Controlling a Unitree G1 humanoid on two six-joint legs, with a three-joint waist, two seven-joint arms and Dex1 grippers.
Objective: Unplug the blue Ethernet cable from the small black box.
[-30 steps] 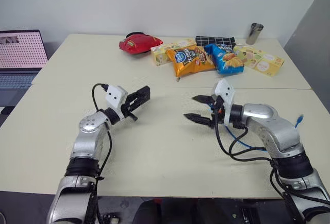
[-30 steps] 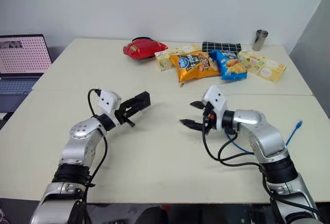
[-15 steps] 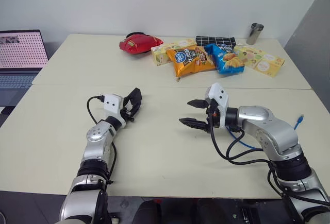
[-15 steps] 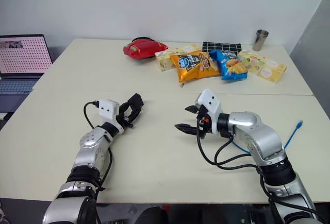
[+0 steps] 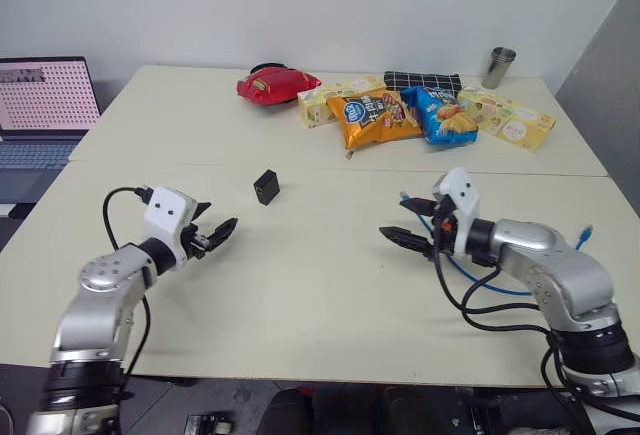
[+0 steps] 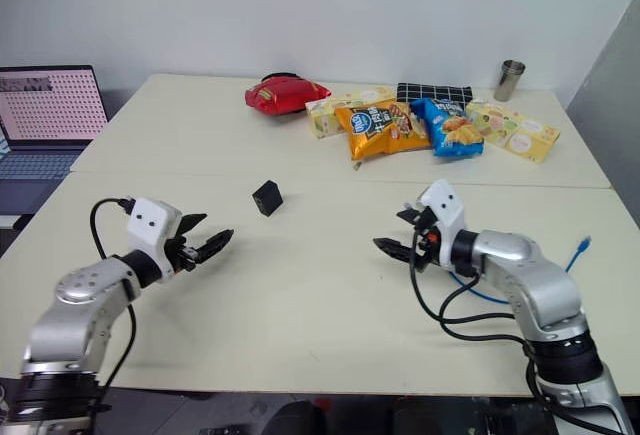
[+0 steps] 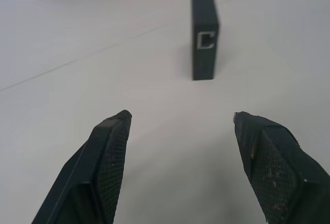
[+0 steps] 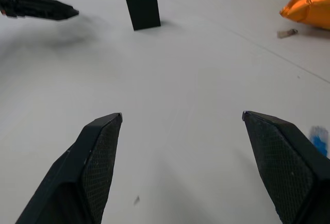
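Observation:
The small black box (image 5: 266,187) stands upright on the table's middle, alone, with nothing plugged into it; it also shows in the left wrist view (image 7: 204,36). My left gripper (image 5: 215,235) is open and empty, short of the box and to its left. My right gripper (image 5: 405,223) is open and empty too, off to the box's right. The blue Ethernet cable (image 5: 492,283) lies on the table behind my right forearm, one plug (image 5: 584,230) near the right edge. It is well apart from the box.
At the table's far side lie a red bag (image 5: 276,84), an orange snack bag (image 5: 372,118), a blue snack bag (image 5: 440,115), yellow packets (image 5: 510,117), a checked pouch (image 5: 423,81) and a metal cup (image 5: 500,63). A laptop (image 5: 45,95) stands at far left.
My left gripper has opened, let go of the black box and drawn back to the left; the box now stands on the table. My right gripper has shifted to the right.

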